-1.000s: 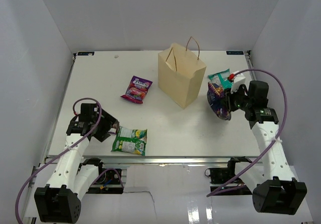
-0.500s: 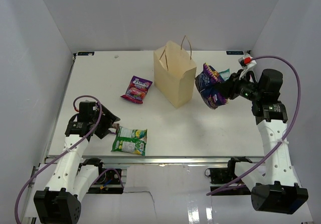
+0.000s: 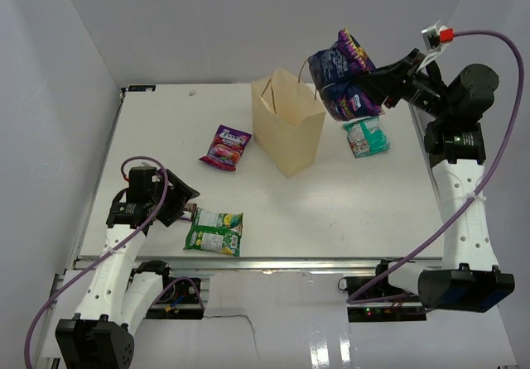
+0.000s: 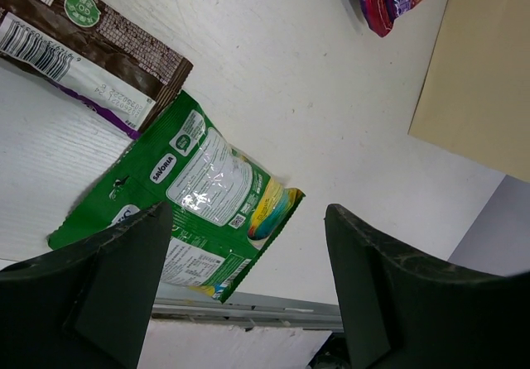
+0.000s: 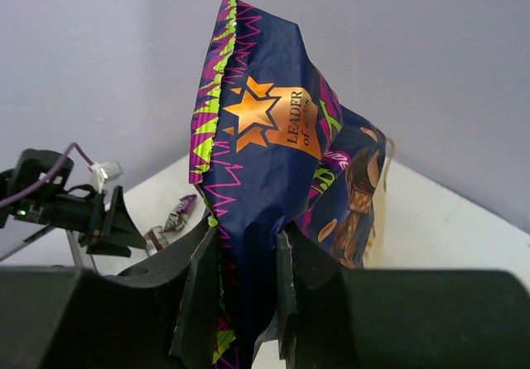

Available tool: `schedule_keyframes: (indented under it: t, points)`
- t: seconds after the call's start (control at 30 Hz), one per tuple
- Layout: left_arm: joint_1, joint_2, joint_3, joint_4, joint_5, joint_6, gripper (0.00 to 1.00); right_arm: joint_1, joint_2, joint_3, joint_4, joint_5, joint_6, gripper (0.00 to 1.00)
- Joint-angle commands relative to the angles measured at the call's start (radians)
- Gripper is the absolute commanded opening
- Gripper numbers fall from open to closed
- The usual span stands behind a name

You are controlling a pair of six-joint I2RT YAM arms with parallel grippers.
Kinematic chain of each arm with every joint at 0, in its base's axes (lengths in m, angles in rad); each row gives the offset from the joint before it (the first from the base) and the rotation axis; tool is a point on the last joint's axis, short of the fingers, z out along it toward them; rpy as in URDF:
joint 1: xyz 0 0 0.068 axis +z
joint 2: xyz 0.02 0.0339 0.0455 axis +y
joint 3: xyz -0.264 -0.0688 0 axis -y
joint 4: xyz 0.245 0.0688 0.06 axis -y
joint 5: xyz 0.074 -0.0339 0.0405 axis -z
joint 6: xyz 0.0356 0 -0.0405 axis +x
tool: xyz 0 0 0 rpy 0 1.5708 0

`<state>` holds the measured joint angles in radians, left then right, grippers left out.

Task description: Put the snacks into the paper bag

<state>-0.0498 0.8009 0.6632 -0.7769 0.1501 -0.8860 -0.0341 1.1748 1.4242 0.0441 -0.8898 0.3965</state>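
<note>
Right gripper [image 3: 374, 84] is clamped on one edge of the dark-blue chip bag [image 3: 338, 73], held aloft at about 2 o'clock of the paper bag [image 3: 286, 134]. Recommended: carry it toward 8 o'clock until centred over the mouth, avoid the handles, and lower before release; rim clearance cannot be judged from above. Left gripper [image 4: 245, 220] stands wide and empty over the green packet [image 4: 190, 187]. Half a second ago the chip bag hung beside the bag wall; its rise has uncovered the teal-white packet [image 3: 365, 136] on the desk [image 3: 356, 212].
</note>
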Motion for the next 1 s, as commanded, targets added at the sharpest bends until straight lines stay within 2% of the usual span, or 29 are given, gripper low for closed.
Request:
schedule_keyframes:
  t: [0.0, 0.27, 0.4, 0.67, 0.97]
  points:
    - [-0.001, -0.022, 0.018, 0.027, 0.022, 0.013, 0.85, 0.051, 0.049, 0.133, 0.261, -0.017, 0.13, 0.08]
    - [-0.001, -0.029, 0.009, 0.054, 0.046, 0.01, 0.85, 0.186, 0.264, 0.427, 0.3, 0.031, 0.229, 0.08]
    - [-0.001, -0.025, 0.01, 0.062, 0.051, 0.007, 0.85, 0.22, 0.348, 0.487, 0.275, 0.074, 0.214, 0.08]
    - [-0.001, -0.019, -0.001, 0.093, 0.068, 0.001, 0.85, 0.223, 0.388, 0.43, 0.25, 0.114, 0.108, 0.08]
    - [-0.001, 0.063, 0.012, 0.252, 0.187, 0.039, 0.89, 0.258, 0.338, 0.176, 0.172, 0.182, -0.054, 0.08]
